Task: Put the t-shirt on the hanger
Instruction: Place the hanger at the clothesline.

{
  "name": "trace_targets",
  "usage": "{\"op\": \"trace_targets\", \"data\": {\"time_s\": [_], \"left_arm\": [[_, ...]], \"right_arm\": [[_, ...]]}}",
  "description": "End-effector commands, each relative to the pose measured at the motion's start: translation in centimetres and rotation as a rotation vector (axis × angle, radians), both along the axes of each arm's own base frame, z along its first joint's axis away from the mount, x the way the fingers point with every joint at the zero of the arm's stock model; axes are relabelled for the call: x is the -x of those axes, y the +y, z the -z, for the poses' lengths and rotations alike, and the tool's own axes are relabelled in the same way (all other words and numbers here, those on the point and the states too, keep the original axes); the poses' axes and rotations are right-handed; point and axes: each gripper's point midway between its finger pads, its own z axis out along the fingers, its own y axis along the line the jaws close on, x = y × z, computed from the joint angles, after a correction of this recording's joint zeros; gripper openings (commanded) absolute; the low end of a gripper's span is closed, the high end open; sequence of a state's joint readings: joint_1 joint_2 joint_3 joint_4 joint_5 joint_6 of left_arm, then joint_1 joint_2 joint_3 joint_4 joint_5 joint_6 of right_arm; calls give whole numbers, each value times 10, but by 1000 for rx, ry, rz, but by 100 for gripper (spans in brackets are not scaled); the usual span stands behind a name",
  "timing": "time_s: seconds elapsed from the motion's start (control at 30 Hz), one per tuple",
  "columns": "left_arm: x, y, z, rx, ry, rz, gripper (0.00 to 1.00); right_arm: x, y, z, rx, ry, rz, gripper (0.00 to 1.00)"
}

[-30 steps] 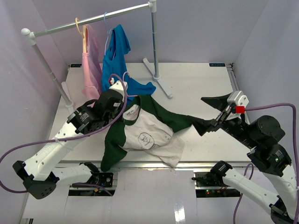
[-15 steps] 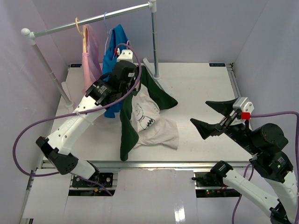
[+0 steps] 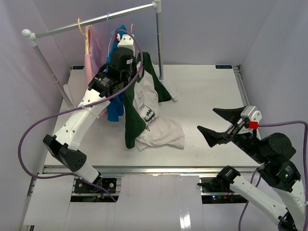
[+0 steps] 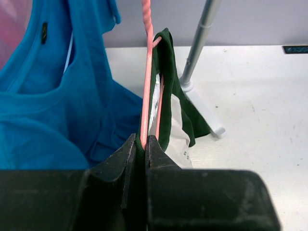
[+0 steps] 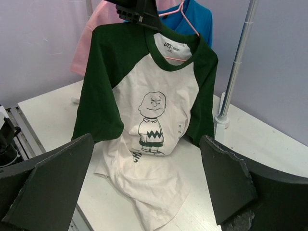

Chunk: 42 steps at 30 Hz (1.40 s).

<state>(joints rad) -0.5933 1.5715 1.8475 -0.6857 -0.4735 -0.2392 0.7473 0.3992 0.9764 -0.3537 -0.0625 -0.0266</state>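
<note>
Empty right gripper [image 3: 206, 120] spread wide, t-shirt [image 5: 163, 77] hanging well ahead of it, hem trailing on the table [image 3: 202, 86], cartoon boy print, neck label [image 5: 172, 45] reading "UT", left gripper [image 4: 139, 139] pinching the pink hanger [image 4: 147, 72] and green shoulder, blue shirt [image 4: 48, 96] just beside.

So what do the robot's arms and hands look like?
Both arms are white tubes with chunky black joints. The left arm and right arm each trail a purple cable. The left hand and right hand have two black pointy fingers each. Behind the right hand sits a white block with a small red mark.
</note>
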Motion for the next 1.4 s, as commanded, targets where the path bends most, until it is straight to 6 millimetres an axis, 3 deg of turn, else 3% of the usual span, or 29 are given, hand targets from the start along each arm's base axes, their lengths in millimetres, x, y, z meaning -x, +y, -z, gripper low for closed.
{"op": "trace_targets", "data": {"time_s": [0.0,0.53,0.77,1.03,1.37], "left_arm": [[1,-4,-66,69,-186,49,0],[-24,1,-105,46,-314,-38,0],[-37,1,-109,29,-347,-75,0],[-35,9,-132,20,-418,-95,0],[-60,2,-105,-37,-381,-96,0]], "right_arm": [[2,-7,-12,-53,-48,24,97],[15,-28,-8,-133,-91,55,97],[18,-34,0,-148,-90,56,97],[19,-31,3,-145,-84,43,97],[22,-28,5,-142,-80,22,97]]}}
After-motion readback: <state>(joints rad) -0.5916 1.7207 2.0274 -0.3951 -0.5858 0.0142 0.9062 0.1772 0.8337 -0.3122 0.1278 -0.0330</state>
